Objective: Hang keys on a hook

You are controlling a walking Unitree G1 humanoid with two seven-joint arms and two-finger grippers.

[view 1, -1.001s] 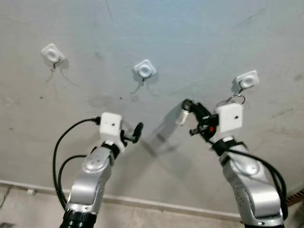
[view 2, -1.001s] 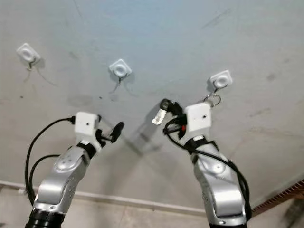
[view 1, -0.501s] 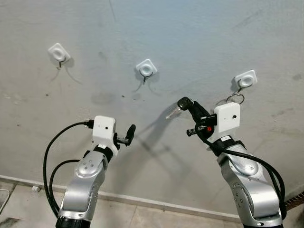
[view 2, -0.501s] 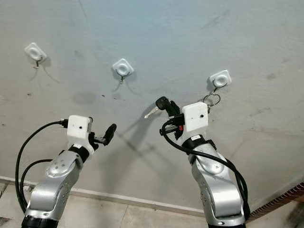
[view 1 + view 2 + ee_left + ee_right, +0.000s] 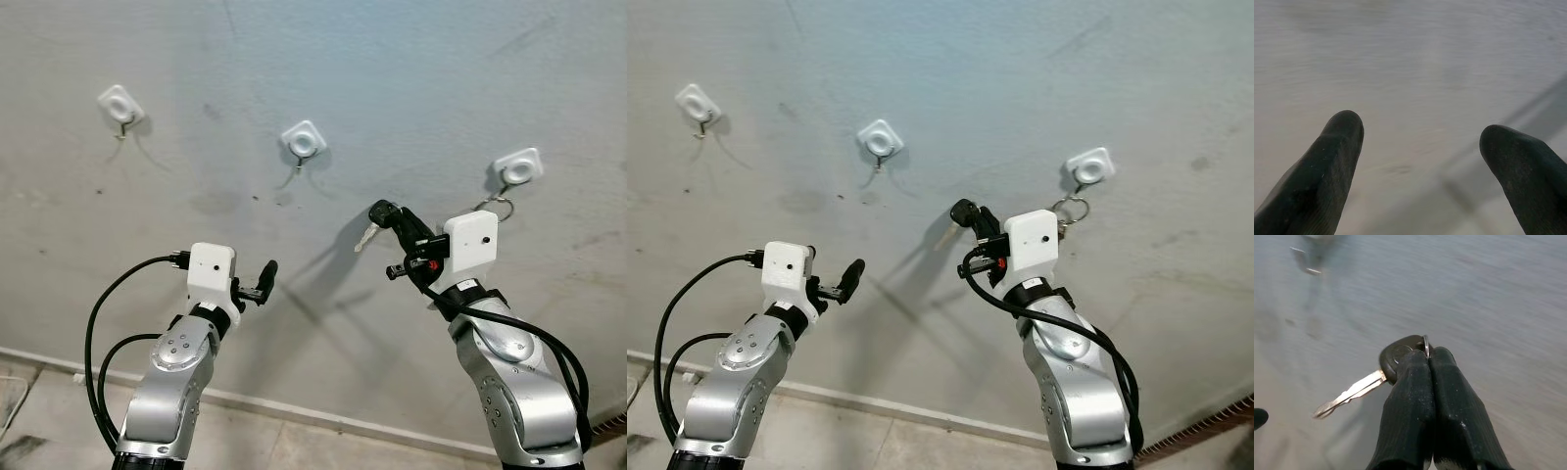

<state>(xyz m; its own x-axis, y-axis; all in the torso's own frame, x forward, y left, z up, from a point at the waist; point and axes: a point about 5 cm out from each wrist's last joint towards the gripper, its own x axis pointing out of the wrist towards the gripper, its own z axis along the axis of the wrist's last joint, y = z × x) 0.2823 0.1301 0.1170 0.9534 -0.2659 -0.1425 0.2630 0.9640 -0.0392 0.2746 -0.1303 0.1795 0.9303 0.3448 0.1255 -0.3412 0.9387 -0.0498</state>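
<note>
Three white hooks are fixed to the grey wall: a left hook (image 5: 119, 103), a middle hook (image 5: 303, 140) and a right hook (image 5: 518, 167). A metal key ring (image 5: 496, 208) hangs under the right hook. My right gripper (image 5: 383, 212) is shut on a black-headed key (image 5: 1397, 354) whose silver blade (image 5: 362, 238) points down-left, below and right of the middle hook. The key's ring (image 5: 1425, 345) shows edge-on at my fingertips. My left gripper (image 5: 268, 272) is raised lower on the wall, open and holding nothing; its fingers (image 5: 1334, 152) face bare wall.
The grey wall (image 5: 411, 88) is marked with dark smudges. A pale skirting board (image 5: 294, 409) runs along its foot above the floor (image 5: 59, 431). Black cables (image 5: 103, 333) loop beside my left arm.
The camera has shifted a little. My right gripper kept hold of the key, its blade still pointing down-left. My left arm stayed about where it was.
</note>
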